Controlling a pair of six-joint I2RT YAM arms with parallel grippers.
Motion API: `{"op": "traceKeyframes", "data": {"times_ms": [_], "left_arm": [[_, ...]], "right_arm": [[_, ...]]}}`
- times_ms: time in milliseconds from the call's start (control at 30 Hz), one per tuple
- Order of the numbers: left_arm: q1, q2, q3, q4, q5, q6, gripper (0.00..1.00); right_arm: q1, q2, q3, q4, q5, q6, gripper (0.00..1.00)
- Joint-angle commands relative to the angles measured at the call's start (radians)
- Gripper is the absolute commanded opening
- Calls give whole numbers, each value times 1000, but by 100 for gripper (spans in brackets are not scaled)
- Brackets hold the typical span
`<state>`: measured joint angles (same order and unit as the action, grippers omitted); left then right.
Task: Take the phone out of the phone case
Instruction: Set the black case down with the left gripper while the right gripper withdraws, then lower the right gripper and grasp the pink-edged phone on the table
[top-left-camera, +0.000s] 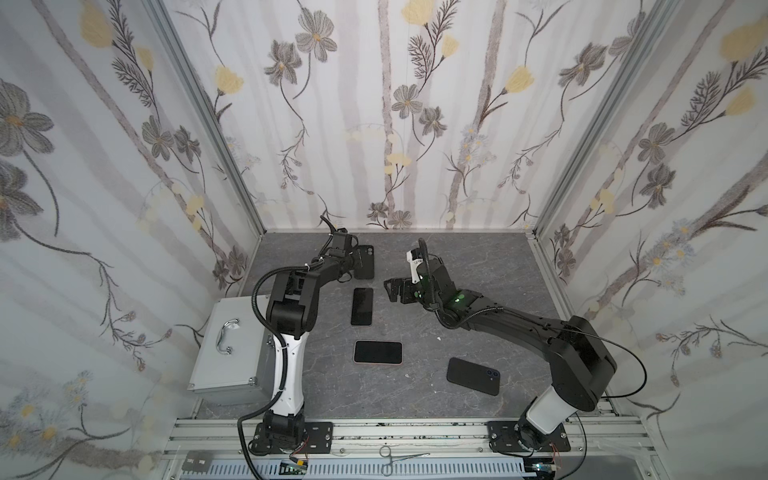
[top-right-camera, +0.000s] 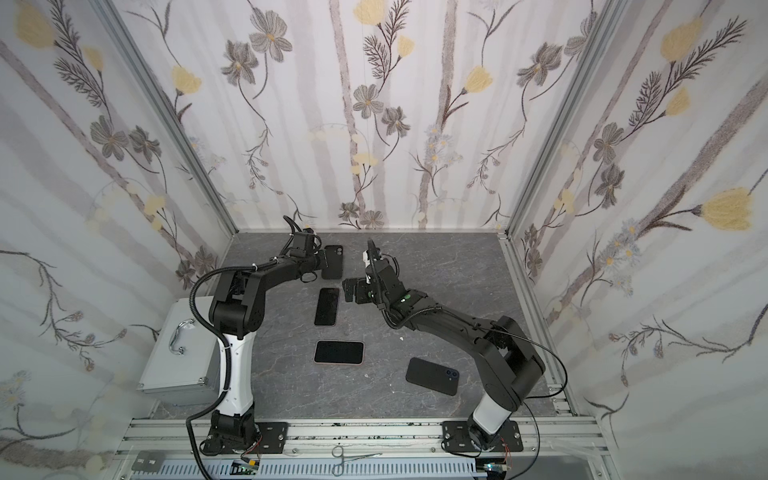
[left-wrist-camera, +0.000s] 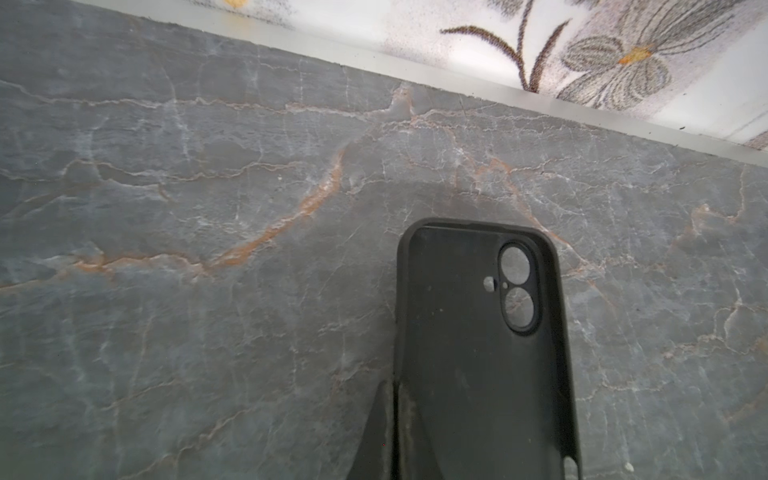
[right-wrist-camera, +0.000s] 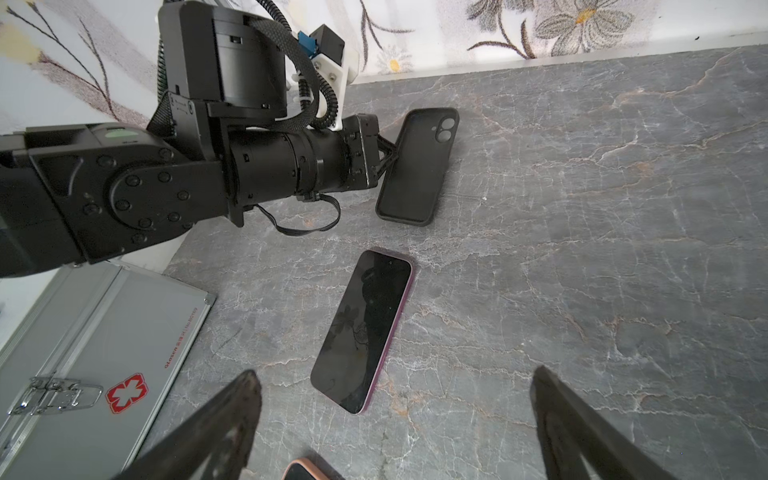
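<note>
Floral wallpaper (top-left-camera: 399, 104) rings a grey marble worktop (top-left-camera: 498, 257), where the left arm's jaws are clenched on one long edge of an empty black phone case (right-wrist-camera: 415, 166) near the back wall. The purple-edged phone (right-wrist-camera: 361, 328) lies screen-up on the worktop just beside the case and out of it. Close by, the right arm's jaws stand released, grasping nothing. A second phone (top-left-camera: 377, 352), a cased handset (top-left-camera: 473, 376) face down and a metal box (top-left-camera: 228, 349) lie nearer the front.
</note>
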<state>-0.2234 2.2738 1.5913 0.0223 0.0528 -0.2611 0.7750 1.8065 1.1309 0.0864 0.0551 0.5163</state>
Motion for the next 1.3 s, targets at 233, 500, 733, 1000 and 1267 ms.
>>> {"op": "traceKeyframes", "data": {"times_ms": [233, 500, 733, 1000, 1267], "left_arm": [[4, -2, 20, -21, 16, 7, 39], [-15, -242, -112, -27, 33, 4, 64], [-49, -581, -437, -21, 1, -49, 90], [-49, -978, -745, -24, -18, -181, 96], [-27, -1245, -880, -108, -20, -225, 100]], "right_arm": [[1, -44, -34, 2, 7, -13, 100], [34, -114, -107, -106, -113, -340, 100], [130, -54, -98, -199, -194, -536, 100], [168, 101, 27, -293, -204, -710, 100], [174, 218, 115, -355, -238, -819, 100]]}}
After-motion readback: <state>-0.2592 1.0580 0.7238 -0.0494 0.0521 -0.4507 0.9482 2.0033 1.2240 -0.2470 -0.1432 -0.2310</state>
